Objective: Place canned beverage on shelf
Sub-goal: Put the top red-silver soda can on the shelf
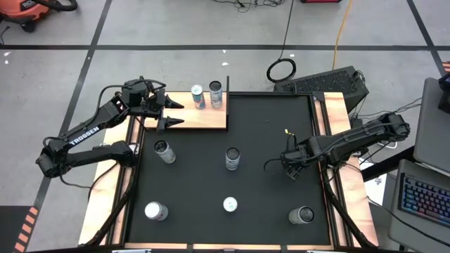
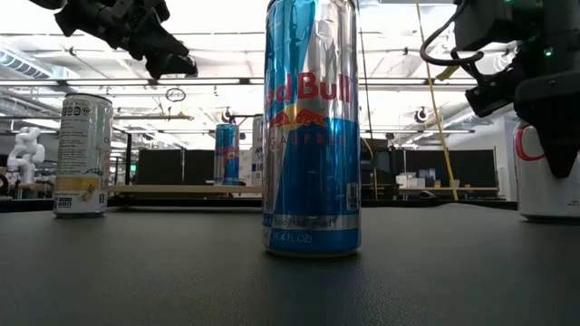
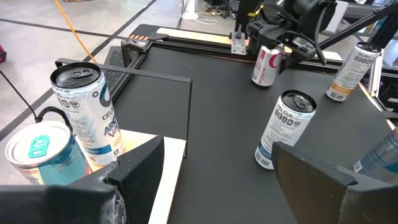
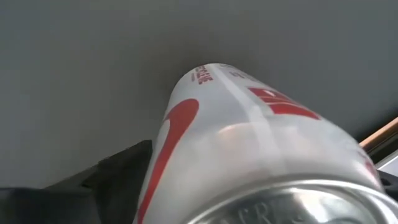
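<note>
**Blue-and-silver tall can nearest low camera**

Blue-and-silver tall can (image 2: pixel 312 127) stands upright mid-mat. White-and-red aluminium can (image 4: pixel 261 149) sits between the right end effector (image 1: pixel 290 167) fingers, jaws wide around it, contact unclear. Left end effector (image 1: pixel 171 114), jaws wide and empty, hovers over the light-wood shelf (image 1: pixel 204 119), which carries a teal-topped can (image 1: pixel 198 96) and a white can (image 1: pixel 215 92).

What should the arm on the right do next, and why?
Probably close its fingers. The right gripper has its open jaws around a white and red can on the black mat, not yet gripping, and two cans already stand on the shelf.
</note>
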